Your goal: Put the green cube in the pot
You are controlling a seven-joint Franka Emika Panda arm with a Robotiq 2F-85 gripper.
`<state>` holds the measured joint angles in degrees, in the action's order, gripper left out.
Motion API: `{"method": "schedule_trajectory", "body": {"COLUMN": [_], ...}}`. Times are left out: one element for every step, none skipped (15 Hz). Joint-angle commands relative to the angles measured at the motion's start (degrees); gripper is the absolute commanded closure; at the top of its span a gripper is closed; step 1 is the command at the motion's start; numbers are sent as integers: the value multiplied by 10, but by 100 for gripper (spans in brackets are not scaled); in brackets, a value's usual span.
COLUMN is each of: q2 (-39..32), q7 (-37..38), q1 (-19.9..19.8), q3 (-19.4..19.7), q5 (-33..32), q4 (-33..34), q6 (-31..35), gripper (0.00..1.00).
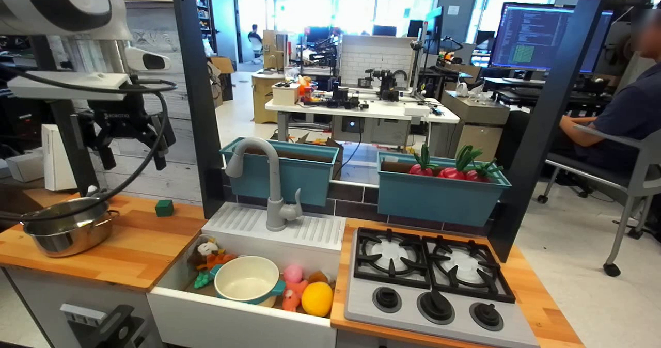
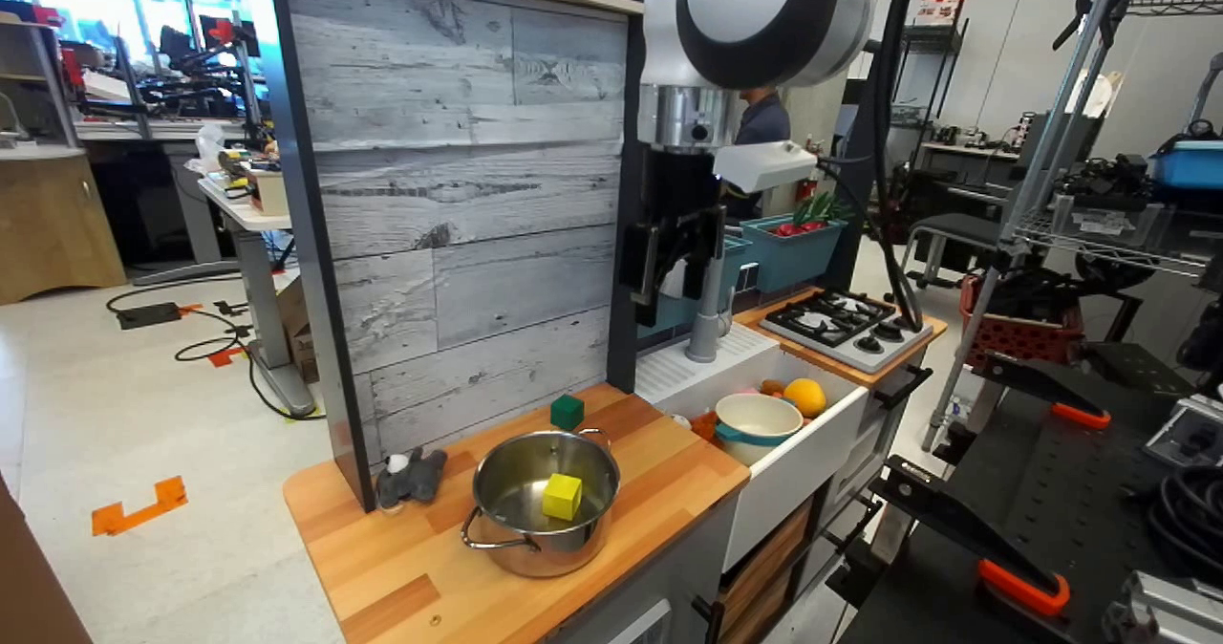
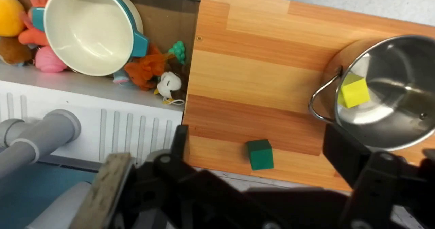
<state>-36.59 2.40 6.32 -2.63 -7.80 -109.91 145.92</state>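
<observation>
green cube (image 2: 567, 412) on the counter (image 1: 155, 239), near but outside the pot (image 2: 540, 550) | claw (image 1: 134, 159) raised, spread wide, holding nothing | done: seemingly nothing; yellow block (image 2: 562, 497) inside doesn't count | left: grasp, carry, release

Hand (image 1: 134, 160): fingers apart, above the wooden surface (image 1: 160, 250)
Green cube (image 1: 164, 208): on the surface, near the whitewashed panel (image 1: 178, 177), apart from the silver pot (image 1: 72, 242)
Silver pot: upright, on the same surface
White sink (image 1: 242, 321): cream pot (image 1: 247, 278) with teal handles, soft toys (image 1: 293, 274), round yellow toy (image 1: 317, 299)
Stovetop (image 1: 410, 299): two burners (image 1: 391, 253), three knobs (image 1: 435, 306)
Planter (image 1: 439, 201) behind stovetop: leafy red radishes (image 1: 452, 173)
</observation>
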Motion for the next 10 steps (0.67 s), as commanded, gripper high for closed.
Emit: {"method": "schedule_trajectory", "body": {"q2": [-44,-57,-69,-79,-89,-98,-106,-116,-125,-137], "q7": [3,1,-1,-2,-2,-5,-5,-5,-6,-7], "q1": [11,8,5,4,5,4,4,5,5,4], "q3": [8,5,2,0,0,-2,-3,-3,-4,-6], "q5": [1,9,15,19,19,20,20,20,21,21], "q4": [24,37,50,61,72,84,96,112,125,141], "q6": [59,51,42,41,43,50,52,49,49,54], "gripper": [0,0,0,0,0,0,0,0,0,0]}}
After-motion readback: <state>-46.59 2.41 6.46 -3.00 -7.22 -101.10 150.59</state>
